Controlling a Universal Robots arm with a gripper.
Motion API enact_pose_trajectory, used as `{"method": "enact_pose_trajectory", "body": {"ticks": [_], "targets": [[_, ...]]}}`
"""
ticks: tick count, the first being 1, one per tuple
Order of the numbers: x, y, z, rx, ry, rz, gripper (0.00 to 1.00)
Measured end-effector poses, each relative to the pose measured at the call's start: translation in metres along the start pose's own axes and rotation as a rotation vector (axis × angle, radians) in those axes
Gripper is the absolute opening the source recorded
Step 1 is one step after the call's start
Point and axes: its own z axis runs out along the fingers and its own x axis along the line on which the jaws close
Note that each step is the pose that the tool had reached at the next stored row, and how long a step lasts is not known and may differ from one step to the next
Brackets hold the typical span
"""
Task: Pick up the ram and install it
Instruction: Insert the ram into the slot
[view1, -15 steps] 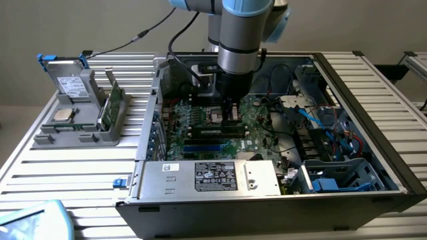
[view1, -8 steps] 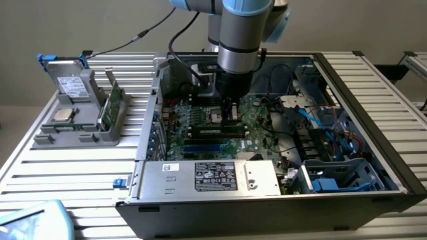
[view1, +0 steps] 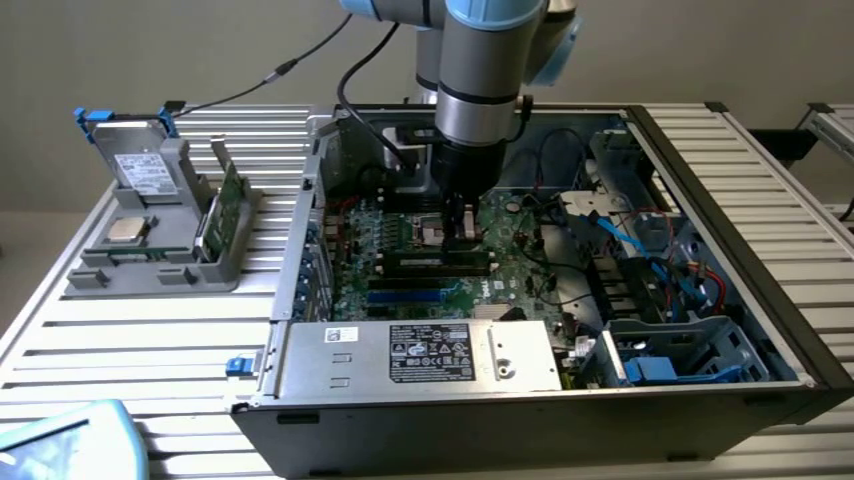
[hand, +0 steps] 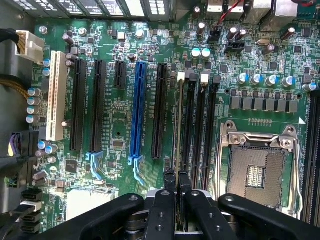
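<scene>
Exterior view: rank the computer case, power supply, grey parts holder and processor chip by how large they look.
1. computer case, largest by far.
2-3. grey parts holder and power supply: they look about alike, and the power supply seems nearer the camera, so they are left unranked.
4. processor chip, smallest.

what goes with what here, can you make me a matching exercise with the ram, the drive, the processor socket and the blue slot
1 ram
2 drive
3 processor socket
4 blue slot

a empty
b in the grey stand outside the case
c between black slots
d pinched in the gripper

Pairs: 1-d, 2-b, 3-a, 4-c
</scene>
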Motion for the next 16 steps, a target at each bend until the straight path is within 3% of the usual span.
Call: {"method": "enact_pose_trajectory", "body": {"ticks": [16], "targets": [[-0.001, -0.0012, -0.0006, 0.0003, 0.0003, 0.0, 0.13]]}}
